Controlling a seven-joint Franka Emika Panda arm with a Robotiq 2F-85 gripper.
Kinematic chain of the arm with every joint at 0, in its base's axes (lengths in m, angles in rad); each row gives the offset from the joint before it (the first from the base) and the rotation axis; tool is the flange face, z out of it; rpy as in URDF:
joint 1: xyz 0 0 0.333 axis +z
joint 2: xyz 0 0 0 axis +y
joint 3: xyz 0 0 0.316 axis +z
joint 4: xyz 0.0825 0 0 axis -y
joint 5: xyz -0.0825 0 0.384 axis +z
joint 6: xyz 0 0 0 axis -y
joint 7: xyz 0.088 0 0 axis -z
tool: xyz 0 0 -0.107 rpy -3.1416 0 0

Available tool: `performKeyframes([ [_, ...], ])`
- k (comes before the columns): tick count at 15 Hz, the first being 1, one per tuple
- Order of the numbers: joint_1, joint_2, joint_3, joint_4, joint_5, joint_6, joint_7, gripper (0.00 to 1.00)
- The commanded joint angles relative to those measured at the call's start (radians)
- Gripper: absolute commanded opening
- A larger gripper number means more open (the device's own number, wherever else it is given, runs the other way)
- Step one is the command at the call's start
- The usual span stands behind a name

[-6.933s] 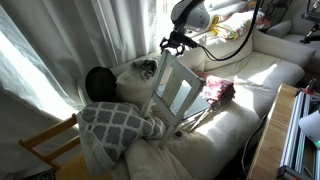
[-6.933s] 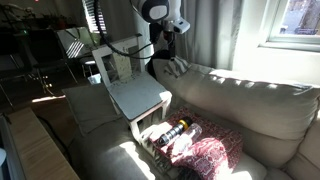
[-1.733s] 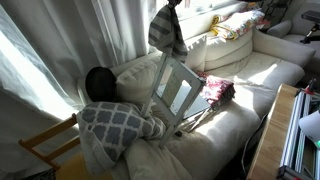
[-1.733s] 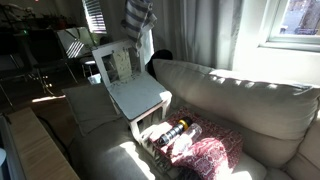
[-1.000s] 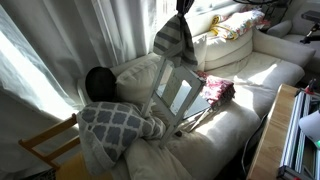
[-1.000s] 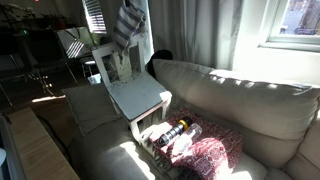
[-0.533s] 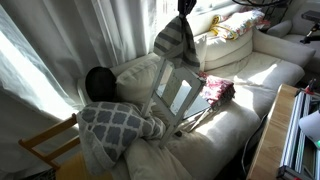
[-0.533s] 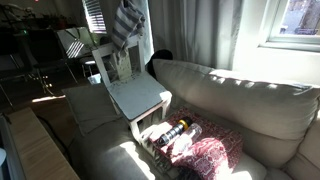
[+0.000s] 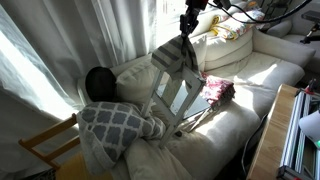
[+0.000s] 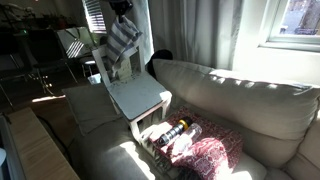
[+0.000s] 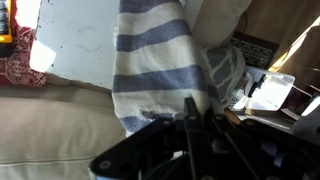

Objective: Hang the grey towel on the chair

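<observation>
Above the sofa (image 9: pixel 255 72), the grey towel (image 9: pixel 172 57) hangs from the end effector (image 9: pixel 187 32) clamped on it.

So the table (image 9: pixel 258 68) here is really a cream couch, sun all over it. A small white chair (image 9: pixel 176 92) sits tilted on the cushions in both exterior views. Just right of it lies a maroon cloth (image 9: pixel 220 90) with a dark bottle (image 10: pixel 176 130) on it. The left end has a grey checked blanket (image 9: pixel 118 124), with a black round thing (image 9: pixel 98 82) just behind it.
</observation>
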Motion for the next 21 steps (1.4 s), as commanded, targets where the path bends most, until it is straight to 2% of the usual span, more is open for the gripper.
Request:
performKeyframes([
  [1,0.011,-0.004,-0.003,-0.001,0.015,-0.024,-0.009,0.02],
  [5,0.026,0.000,0.011,-0.027,0.001,-0.040,-0.014,0.02],
  [10,0.032,0.041,0.015,-0.058,-0.052,0.009,-0.015,0.02],
  [16,0.046,0.080,0.048,-0.073,0.003,0.145,-0.018,0.02],
  [17,0.048,0.085,0.053,-0.071,0.003,0.163,-0.016,0.05],
  [18,0.049,0.088,0.056,-0.070,-0.001,0.183,-0.013,0.28],
  [21,0.045,0.080,0.058,-0.067,-0.025,0.206,-0.006,0.46],
])
